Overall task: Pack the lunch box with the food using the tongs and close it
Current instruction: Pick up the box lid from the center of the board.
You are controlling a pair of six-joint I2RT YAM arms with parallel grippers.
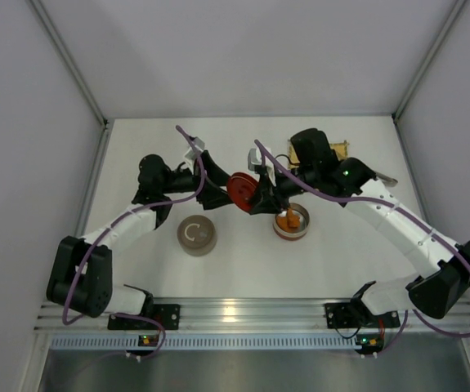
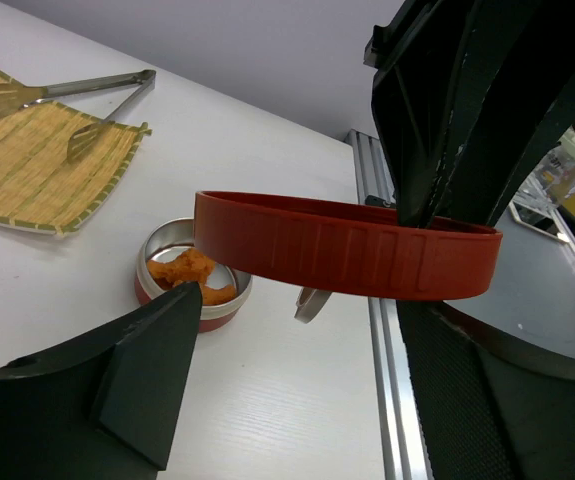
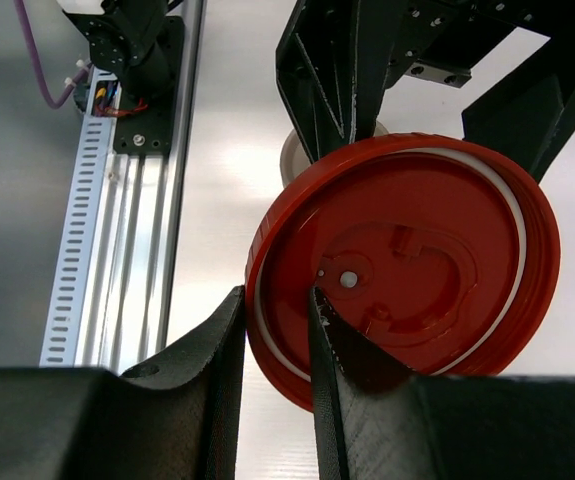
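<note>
Right wrist view: right gripper (image 3: 277, 300) pinches the rim of the lid (image 3: 407, 270). Left gripper (image 2: 302, 290) straddles it; I can't tell if it grips. Box (image 2: 147, 285) with food (image 2: 189, 270) sits below them. Letting go too early could drop the lid.

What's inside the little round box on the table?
Orange-brown fried pieces lie inside the lunch box. The red lid in front hides part of it, so anything else there cannot be seen.
</note>
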